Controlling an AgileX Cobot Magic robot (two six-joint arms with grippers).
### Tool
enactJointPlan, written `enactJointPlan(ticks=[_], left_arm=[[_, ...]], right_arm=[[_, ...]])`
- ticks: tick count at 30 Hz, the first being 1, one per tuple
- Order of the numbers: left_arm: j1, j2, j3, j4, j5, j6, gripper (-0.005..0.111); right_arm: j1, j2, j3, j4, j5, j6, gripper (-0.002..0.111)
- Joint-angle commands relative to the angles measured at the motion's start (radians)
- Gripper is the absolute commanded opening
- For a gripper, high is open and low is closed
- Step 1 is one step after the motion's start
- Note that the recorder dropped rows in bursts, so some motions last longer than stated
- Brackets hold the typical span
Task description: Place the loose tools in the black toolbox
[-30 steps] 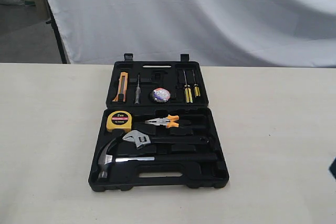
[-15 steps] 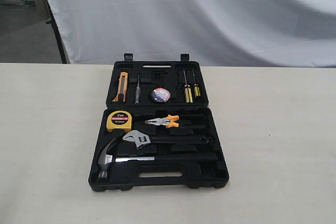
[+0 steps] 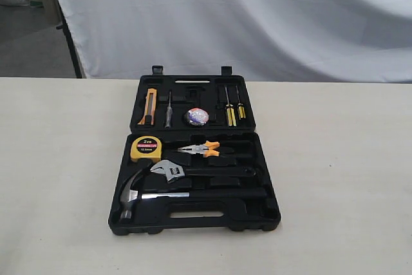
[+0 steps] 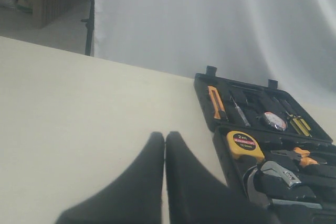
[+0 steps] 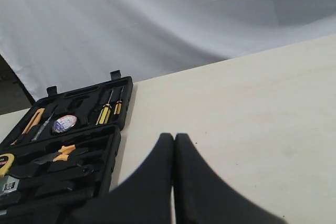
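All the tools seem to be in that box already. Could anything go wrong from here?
Possibly. The tape roll sits in the far half of the toolbox and might tumble out if that half is folded over. The wrench lies beside the hammer; if either is not seated, the case may not close.

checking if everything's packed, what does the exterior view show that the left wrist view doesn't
Only the exterior view: the full hammer and the slot handle of the toolbox, with no gripper in sight.
Only the left wrist view: the left gripper, shut.
Both: the tape measure, pliers, wrench and tape roll, all seated in the toolbox.
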Motion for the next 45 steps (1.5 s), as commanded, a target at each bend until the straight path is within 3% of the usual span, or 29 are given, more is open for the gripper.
enactJointPlan(ticks=[1, 45], left_arm=[[0.025, -0.003, -0.003, 0.004, -0.007, -0.005, 0.001], [0.025, -0.003, -0.003, 0.004, -0.007, -0.005, 0.001]], right_arm=[[-0.006, -0.006, 0.004, -0.003, 0.020, -0.033, 0.000], [-0.006, -0.006, 0.004, -0.003, 0.051, -0.041, 0.000]])
